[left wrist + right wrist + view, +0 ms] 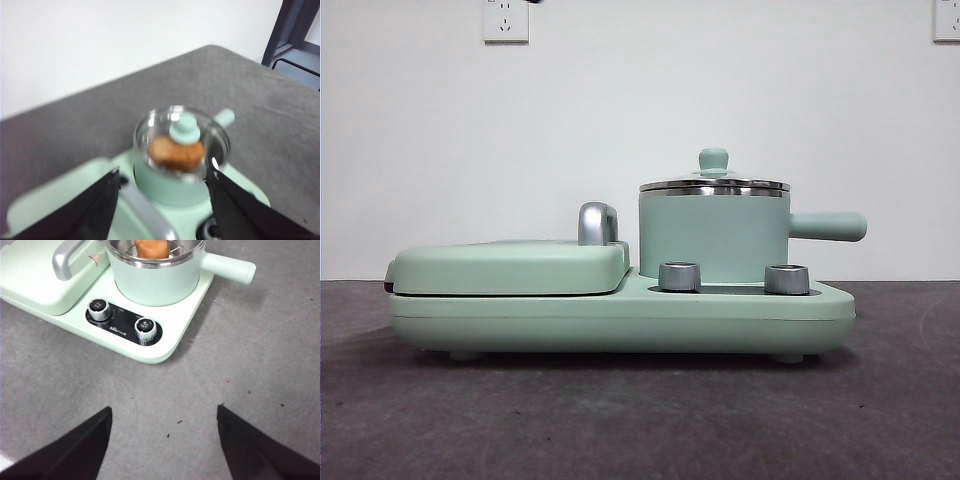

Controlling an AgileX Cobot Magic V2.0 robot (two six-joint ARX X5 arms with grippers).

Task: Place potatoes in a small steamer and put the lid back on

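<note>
The mint-green small steamer [713, 238] stands on the right half of the cooker base, its side handle pointing right. The clear glass lid [182, 131] rests on its steel rim, mint knob [713, 160] on top. Through the glass the orange-brown potato [176, 153] lies inside the pot; it also shows in the pot [150, 247] in the right wrist view. My left gripper [162, 192] hangs open high over the griddle cover, holding nothing. My right gripper [165, 427] is open over bare table in front of the cooker. Only a dark tip of my left gripper shows in the front view.
The mint-green cooker base [620, 315] carries a flat griddle cover [510, 265] with a chrome handle [597, 222] on its left, and two steel dials [680, 277] at the front. Grey table [640, 420] surrounds it. A dark frame [295, 30] stands beyond the table.
</note>
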